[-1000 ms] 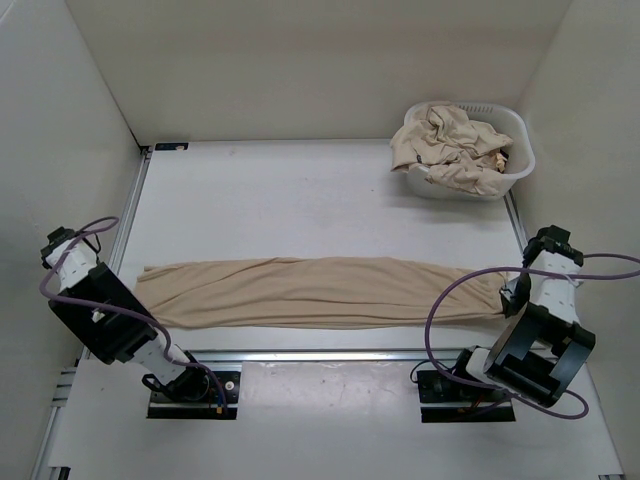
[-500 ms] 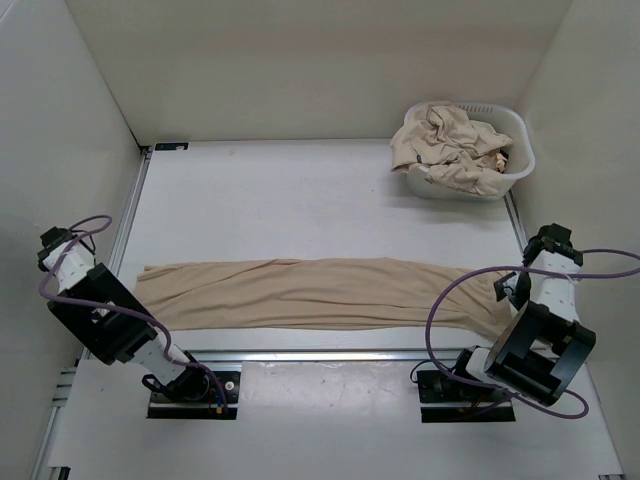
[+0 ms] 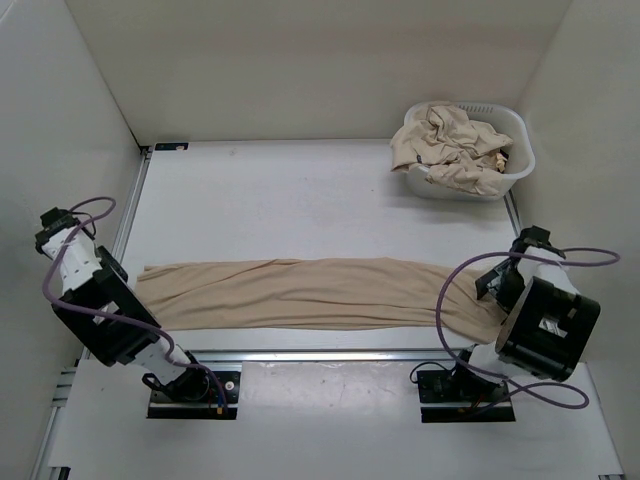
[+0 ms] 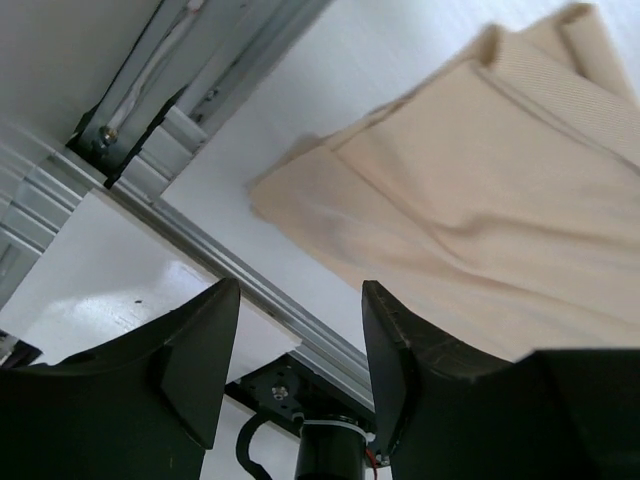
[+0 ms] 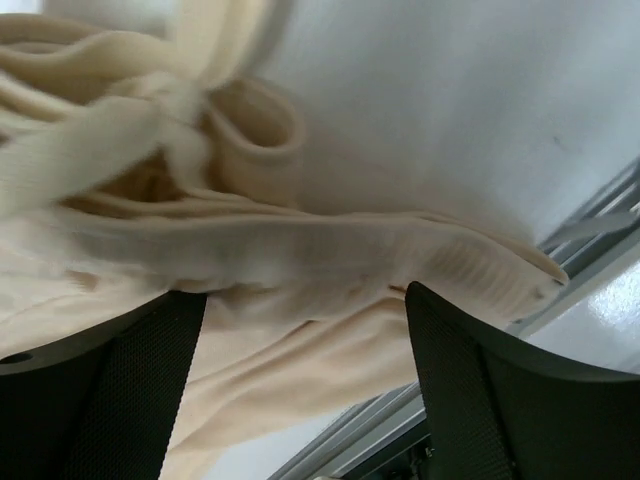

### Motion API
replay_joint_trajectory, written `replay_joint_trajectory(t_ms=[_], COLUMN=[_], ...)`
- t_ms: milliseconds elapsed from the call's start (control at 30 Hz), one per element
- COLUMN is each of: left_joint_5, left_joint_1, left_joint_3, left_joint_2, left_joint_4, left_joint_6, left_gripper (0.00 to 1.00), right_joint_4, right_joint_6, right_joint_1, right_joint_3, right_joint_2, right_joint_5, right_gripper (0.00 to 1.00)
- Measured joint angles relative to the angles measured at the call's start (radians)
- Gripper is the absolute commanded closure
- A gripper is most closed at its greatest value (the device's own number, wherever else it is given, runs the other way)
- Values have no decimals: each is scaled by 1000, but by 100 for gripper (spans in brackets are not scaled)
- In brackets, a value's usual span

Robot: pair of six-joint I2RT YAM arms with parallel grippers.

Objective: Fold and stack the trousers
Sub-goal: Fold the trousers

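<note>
both end effectors point(image 4: 300, 350) point(image 5: 300, 370) open, trousers point(image 3: 320, 292) flat on table point(image 3: 300, 200)

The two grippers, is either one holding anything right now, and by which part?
Neither. The left gripper and right gripper are both open above the ends of the trousers.

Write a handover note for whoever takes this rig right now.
Left gripper: open, empty, above the left end of the laid-out trousers.
Right gripper: open, right over their bunched right end; no grip visible.
That pair lies stretched full length across the near table. More trousers sit crumpled in the white laundry basket, far right.
Done: one pair spread out lengthwise.
Left: fold it across, start a stack, then do the basket's pairs.
</note>
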Motion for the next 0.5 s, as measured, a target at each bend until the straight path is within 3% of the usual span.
replay_joint_trajectory(t_ms=[233, 333, 367, 433, 500], left_joint_5=[38, 60, 64, 63, 55], left_joint_1=[-120, -183, -205, -243, -279], left_joint_3=[29, 7, -8, -40, -74], left_joint_2=[-8, -5, -2, 18, 53], left_joint_4=[-37, -29, -18, 11, 46], left_joint_6=[0, 0, -1, 0, 0], left_gripper=[35, 35, 35, 35, 35], right_joint_4=[8, -11, -22, -28, -24], right_joint_6=[44, 64, 68, 76, 83], right_joint_1=[106, 106, 108, 113, 122], right_joint_3=[130, 182, 196, 215, 225], right_joint_2=[182, 262, 277, 299, 314], right_joint_5=[129, 148, 150, 150, 151], right_gripper=[13, 22, 32, 41, 62])
